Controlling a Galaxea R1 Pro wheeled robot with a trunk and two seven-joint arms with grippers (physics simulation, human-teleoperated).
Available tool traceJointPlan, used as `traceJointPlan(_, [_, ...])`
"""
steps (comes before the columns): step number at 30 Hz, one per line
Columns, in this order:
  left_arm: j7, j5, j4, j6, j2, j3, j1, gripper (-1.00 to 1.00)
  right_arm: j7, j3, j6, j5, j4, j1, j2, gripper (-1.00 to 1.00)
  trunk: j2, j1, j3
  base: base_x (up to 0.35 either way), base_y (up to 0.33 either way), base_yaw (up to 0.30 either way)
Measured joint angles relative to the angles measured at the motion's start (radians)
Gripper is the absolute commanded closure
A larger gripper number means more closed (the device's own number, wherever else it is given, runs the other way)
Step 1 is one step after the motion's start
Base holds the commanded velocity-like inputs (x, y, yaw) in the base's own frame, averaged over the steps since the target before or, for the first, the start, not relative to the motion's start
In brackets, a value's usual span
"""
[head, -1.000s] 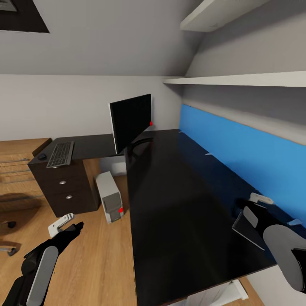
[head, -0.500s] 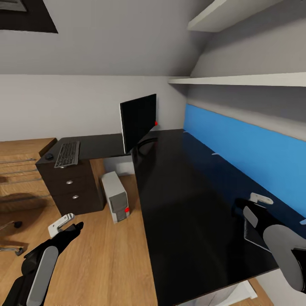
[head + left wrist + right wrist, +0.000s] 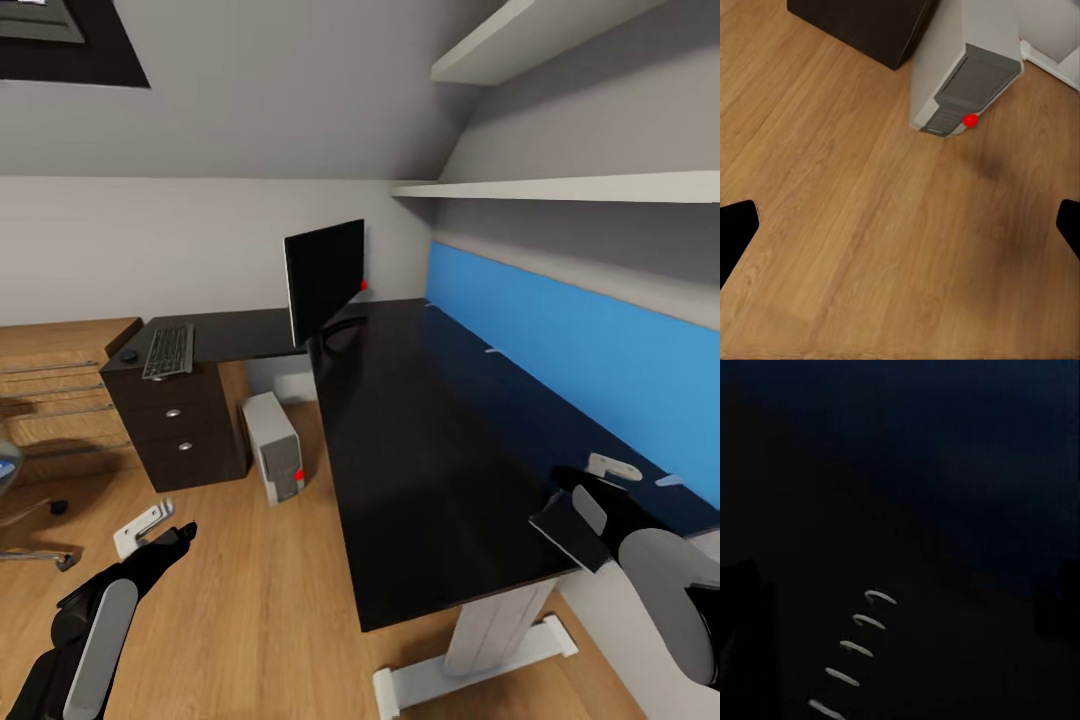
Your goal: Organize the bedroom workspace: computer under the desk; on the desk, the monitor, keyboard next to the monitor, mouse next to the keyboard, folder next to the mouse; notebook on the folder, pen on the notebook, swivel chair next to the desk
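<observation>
My right gripper is shut on the notebook, a thin dark sheet held over the near end of the black desk; its wire rings show in the right wrist view. The monitor stands at the desk's corner. The keyboard and the mouse lie on the left wing. The computer stands on the floor under the desk, and my open left gripper hovers over the planks near it. The swivel chair pokes in at the left edge. The pen is out of view.
A dark drawer unit carries the desk's left wing. A blue wall panel and white shelves run along the right wall. The desk's white leg stands close in front of me. Oak cabinets line the far left.
The whole picture has shifted, so the camera has moved: the desk's near end and white leg now show, and the chair enters at the left. Both arms keep their pose.
</observation>
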Motion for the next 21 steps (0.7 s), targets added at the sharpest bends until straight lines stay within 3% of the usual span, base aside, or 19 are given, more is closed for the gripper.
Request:
traceJointPlan(8, [0.0,0.0,0.0,0.0,0.0,0.0,0.0,-1.0,0.001,0.002,-0.002,-0.002,0.001,0.0,0.0,-1.0,0.0,0.0,0.0,-0.21,-0.143,0.0])
traceJointPlan(21, [0.0,0.0,0.0,0.0,0.001,0.0,0.0,-1.0,-0.003,0.0,-0.004,0.007,-0.003,0.0,0.014,-1.0,0.0,-0.001,0.0,-0.015,-0.009,0.0])
